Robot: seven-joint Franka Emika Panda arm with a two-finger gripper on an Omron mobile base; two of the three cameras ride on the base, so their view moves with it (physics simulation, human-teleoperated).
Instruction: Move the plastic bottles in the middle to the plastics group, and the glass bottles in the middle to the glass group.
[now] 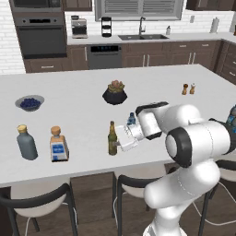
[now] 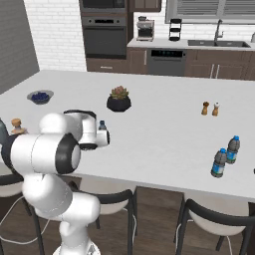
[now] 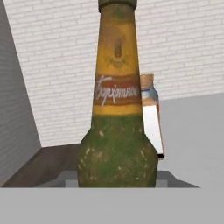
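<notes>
We see the white arm's jaws (image 1: 120, 139) closed on the slim olive-green glass bottle w/ yellowish label (image 1: 112, 138), which stands upright near the front edge of the white table (image 1: 78, 115). A small blue-capped clear plastic bottle (image 1: 131, 119) sits just behind the green bottle (partly hidden by the hand). Left of the green bottle, well apart: squarish clear bottle w/ blue label & tan stopper (image 1: 58, 144), then stout grey gold-capped bottle (image 1: 26, 143). Two blue-tinted plastic bottles (image 2: 225, 155) stand far to its right.

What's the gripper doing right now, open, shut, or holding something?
Gripper: shut on the olive-green glass bottle, which stands upright on the counter.
</notes>
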